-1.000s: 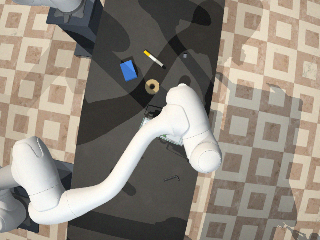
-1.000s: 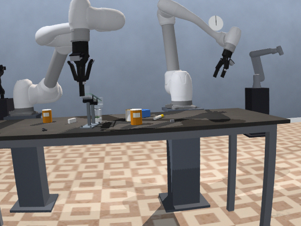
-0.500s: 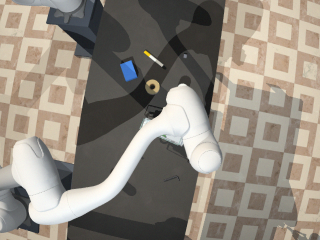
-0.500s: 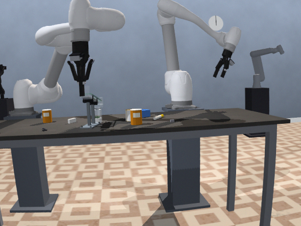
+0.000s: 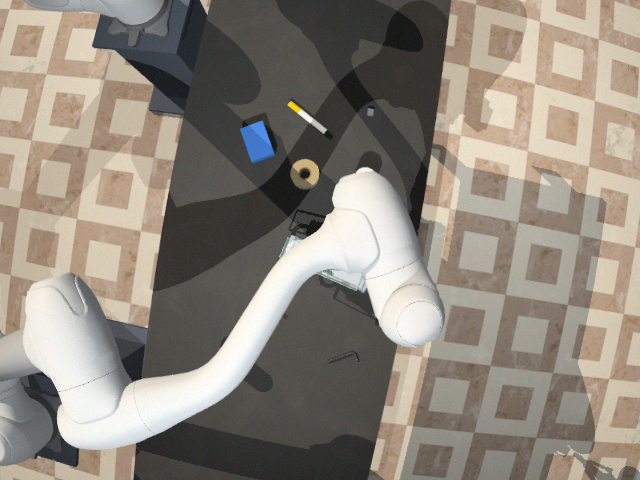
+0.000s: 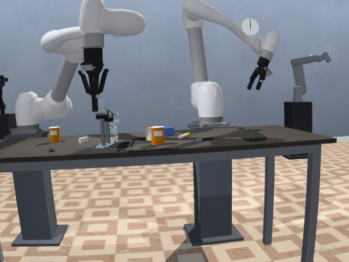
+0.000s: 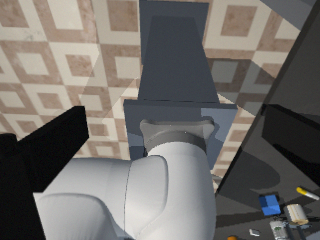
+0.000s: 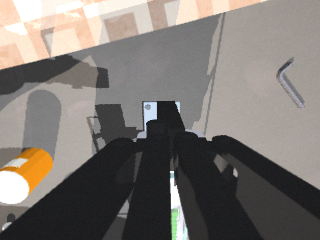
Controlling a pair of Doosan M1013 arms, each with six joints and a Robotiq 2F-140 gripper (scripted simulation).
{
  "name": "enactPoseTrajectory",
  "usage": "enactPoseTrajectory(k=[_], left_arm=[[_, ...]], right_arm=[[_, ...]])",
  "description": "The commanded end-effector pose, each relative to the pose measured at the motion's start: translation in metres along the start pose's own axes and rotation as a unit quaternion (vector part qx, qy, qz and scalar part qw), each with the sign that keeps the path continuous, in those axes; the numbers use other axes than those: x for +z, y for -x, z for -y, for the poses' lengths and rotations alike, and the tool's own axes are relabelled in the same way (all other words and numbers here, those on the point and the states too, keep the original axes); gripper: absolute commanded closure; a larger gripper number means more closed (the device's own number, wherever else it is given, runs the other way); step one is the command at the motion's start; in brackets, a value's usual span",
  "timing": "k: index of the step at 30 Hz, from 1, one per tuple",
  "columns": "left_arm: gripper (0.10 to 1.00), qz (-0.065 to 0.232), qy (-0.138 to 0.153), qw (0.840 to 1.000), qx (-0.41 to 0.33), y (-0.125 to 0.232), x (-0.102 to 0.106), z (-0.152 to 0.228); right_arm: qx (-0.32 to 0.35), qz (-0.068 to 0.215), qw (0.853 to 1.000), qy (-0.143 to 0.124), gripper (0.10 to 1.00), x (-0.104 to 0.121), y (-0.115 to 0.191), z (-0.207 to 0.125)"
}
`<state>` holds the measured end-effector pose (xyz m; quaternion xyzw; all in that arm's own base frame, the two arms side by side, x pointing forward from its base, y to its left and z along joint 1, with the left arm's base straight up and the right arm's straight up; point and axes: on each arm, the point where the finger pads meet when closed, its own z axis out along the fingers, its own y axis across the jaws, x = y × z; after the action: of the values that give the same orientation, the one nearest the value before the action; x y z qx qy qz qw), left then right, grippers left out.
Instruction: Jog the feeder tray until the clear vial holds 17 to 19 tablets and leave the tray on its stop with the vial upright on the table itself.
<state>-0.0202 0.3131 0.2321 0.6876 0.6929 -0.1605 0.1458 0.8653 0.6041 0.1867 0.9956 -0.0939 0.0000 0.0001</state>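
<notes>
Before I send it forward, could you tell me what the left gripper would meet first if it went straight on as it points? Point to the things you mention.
Probably the left arm's own pedestal (image 5: 103, 38) (image 6: 215, 197) (image 7: 132, 112) or base mount: the left gripper's (image 6: 254, 89) (image 7: 175, 112) open fingers frame them, though depth there is unclear.

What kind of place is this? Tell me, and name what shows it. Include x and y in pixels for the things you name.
Probably a robotics lab: two white arms on pedestals (image 6: 42, 203) (image 6: 215, 194) stand along a dark worktable (image 6: 225, 146), another robot arm (image 6: 299, 73) stands behind, and pill bottles (image 6: 54, 134) (image 6: 157, 136) sit around a small tray stand (image 6: 103, 132).
</notes>
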Motion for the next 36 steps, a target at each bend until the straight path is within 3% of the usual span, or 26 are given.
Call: enactPoseTrajectory(k=[1, 36], left_arm=[[0.098, 0.0, 0.0, 1.0, 0.0, 0.0, 0.0, 0.0], [0.098, 0.0, 0.0, 1.0, 0.0, 0.0, 0.0, 0.0]], right_arm=[[0.0, -0.001, 1.0, -0.001, 0.999, -0.002, 0.0, 0.0], [0.0, -0.001, 1.0, -0.001, 0.999, 0.006, 0.032, 0.0]])
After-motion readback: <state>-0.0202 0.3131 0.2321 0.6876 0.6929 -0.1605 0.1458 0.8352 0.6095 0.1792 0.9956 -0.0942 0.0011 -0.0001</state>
